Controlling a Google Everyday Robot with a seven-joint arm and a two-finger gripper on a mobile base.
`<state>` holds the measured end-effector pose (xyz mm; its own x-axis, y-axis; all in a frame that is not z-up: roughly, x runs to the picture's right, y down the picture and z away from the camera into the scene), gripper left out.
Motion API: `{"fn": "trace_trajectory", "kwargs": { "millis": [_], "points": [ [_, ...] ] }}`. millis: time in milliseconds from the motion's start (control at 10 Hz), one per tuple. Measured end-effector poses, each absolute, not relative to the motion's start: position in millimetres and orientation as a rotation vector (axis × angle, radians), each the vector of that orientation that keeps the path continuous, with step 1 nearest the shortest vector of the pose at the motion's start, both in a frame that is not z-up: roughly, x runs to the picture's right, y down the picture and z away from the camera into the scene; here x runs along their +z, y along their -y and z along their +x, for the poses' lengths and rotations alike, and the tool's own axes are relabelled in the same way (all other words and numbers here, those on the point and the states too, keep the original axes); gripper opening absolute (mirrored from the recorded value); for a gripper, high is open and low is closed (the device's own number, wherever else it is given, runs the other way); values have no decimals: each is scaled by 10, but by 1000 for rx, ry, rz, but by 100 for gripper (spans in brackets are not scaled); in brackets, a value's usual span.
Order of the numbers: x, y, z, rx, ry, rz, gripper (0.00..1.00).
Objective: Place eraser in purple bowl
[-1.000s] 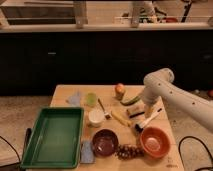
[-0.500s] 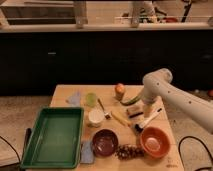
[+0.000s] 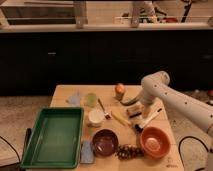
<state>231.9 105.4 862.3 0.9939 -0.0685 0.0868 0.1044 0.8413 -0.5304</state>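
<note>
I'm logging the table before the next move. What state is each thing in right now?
Hand: low over the table, right at the eraser.
Eraser: lying on the table, not in a bowl.
Purple bowl: upright, looks empty.
Orange bowl: upright, looks empty.
Green tray: flat, nothing in it.
White cup: upright.
Brush: lying flat beside the eraser.
</note>
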Motion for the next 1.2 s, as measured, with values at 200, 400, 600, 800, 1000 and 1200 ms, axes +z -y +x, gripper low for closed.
{"fn": "trace_trajectory", "kwargs": {
  "millis": [200,400,600,800,1000,1200],
  "points": [
    [8689,-1099,2330,-80,62,-564,80],
    [8791,-1162,2347,-63,57,-566,80],
    [8848,-1192,2361,-51,53,-567,80],
    [8860,-1186,2362,-40,49,-565,80],
    [8848,-1161,2343,-22,48,-562,80],
    [8865,-1140,2301,0,50,-563,80]
  ]
}}
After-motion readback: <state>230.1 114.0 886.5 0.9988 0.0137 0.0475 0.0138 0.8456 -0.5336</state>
